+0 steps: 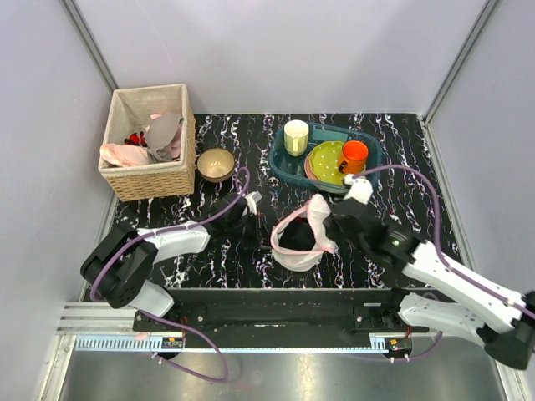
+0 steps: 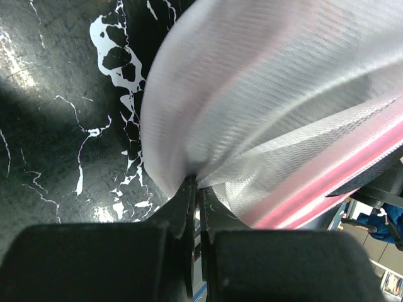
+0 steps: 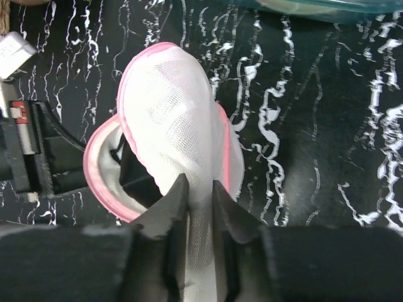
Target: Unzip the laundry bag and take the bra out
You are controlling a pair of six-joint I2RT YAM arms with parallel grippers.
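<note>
Since its zip is standing open, the laundry bag (image 1: 301,256) is lying near the middle of the desk (image 1: 410,167) with its mouth gaping, and both arms are working to hold it that way. The right arm (image 1: 435,263) is reaching in from the right. Its jaws are starting to open around the upper mesh flap and lifting it back, so the pink-trimmed edge is standing clear of the lower half. The left arm (image 1: 175,242) is coming in from the opposite side, its jaws pinching tight on a fold of white mesh at the bag's left edge, seemingly to anchor the pouch against that pull. Something dark is sitting inside the opening. I am judging it to be the bra (image 1: 294,237), though shadow is hiding its colour. It is not yet out, so one arm is probably going to have to let go and reach in.
</note>
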